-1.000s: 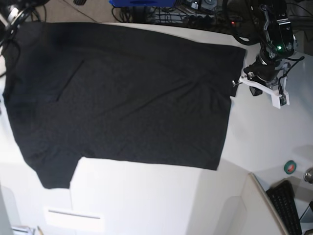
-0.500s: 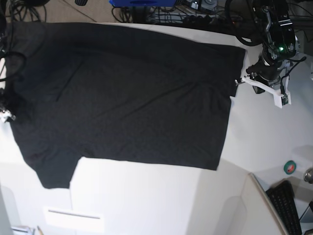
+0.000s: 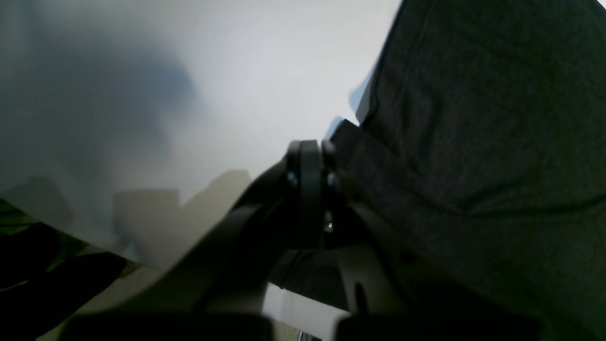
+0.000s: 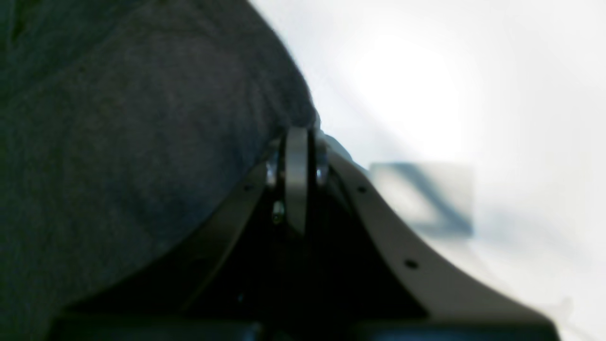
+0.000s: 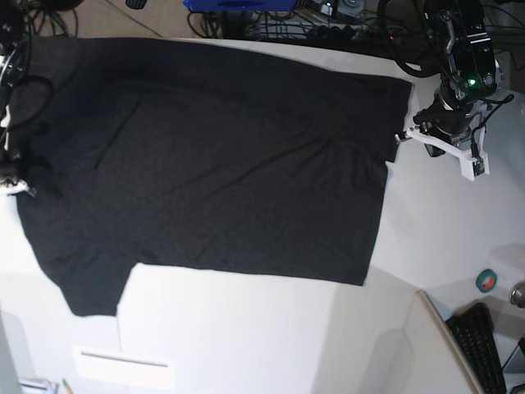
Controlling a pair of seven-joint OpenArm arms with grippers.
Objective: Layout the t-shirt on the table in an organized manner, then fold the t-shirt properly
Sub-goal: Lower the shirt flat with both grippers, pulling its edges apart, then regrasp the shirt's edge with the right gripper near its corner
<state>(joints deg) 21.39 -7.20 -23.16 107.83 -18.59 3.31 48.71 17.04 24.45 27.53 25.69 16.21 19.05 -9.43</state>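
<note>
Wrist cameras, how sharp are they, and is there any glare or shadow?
Left wrist view: soft focus, dark blurry shadow on the table, t-shirt weave faintly visible. Right wrist view: blurrier, bright glare washing out the tabletop. Base view: sharp and evenly lit.

White table (image 5: 246, 328) carries the black t-shirt (image 5: 213, 164), spread flat and plain side up, covering most of the top. Small green-and-red round thing (image 5: 487, 281) near the right edge; keyboard (image 5: 480, 345) at the lower right corner.
</note>
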